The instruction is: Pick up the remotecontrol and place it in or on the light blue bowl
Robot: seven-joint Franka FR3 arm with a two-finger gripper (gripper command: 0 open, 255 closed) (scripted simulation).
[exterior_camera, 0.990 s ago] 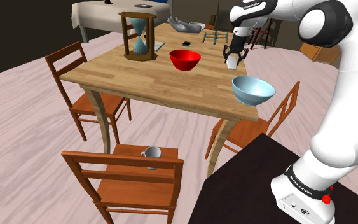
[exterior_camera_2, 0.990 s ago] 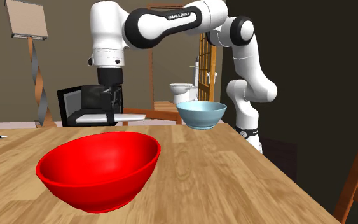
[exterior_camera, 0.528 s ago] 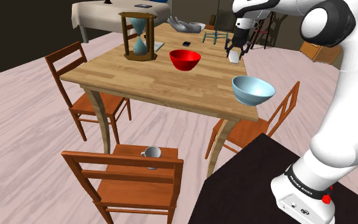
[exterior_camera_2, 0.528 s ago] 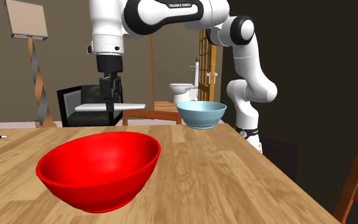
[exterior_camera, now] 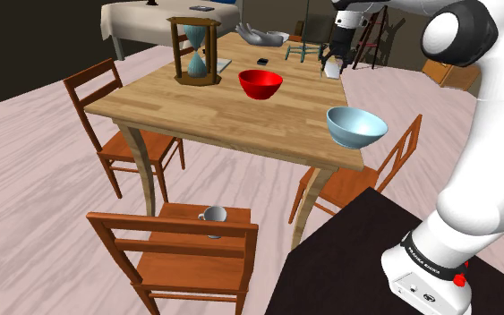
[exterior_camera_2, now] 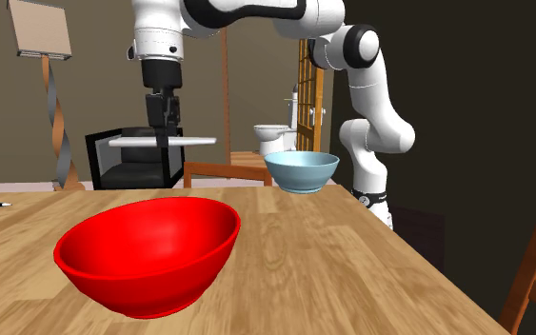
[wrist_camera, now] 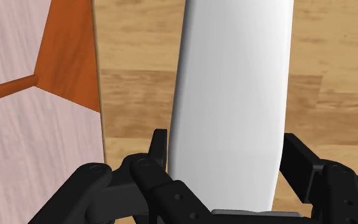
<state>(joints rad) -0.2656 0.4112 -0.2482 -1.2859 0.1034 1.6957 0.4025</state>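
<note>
Light blue bowl (exterior_camera: 357, 125) (exterior_camera_2: 301, 171): smooth, round, glossy, interior bare; it sits on a corner of the wooden table (exterior_camera: 196, 112), below the hand and well apart from it, toward the stand. Red bowl (exterior_camera: 260, 84) (exterior_camera_2: 147, 252): glossy, wide and shallow, interior bare in the shoulder view; also below the hand and apart from it. Table top is pale planked wood with visible grain. The remote control (wrist_camera: 231, 108) (exterior_camera_2: 194, 141) (exterior_camera: 331, 71) is drawn plain white: a long flat slab with rounded edges, no buttons discernible. The gripper (wrist_camera: 226, 140) (exterior_camera_2: 164, 133) (exterior_camera: 334, 63) is all black and points downward, its fingers (wrist_camera: 160, 143) clasping the remote by its two long sides. The remote is held level, crosswise to the fingers, above the table and touching neither bowl.
</note>
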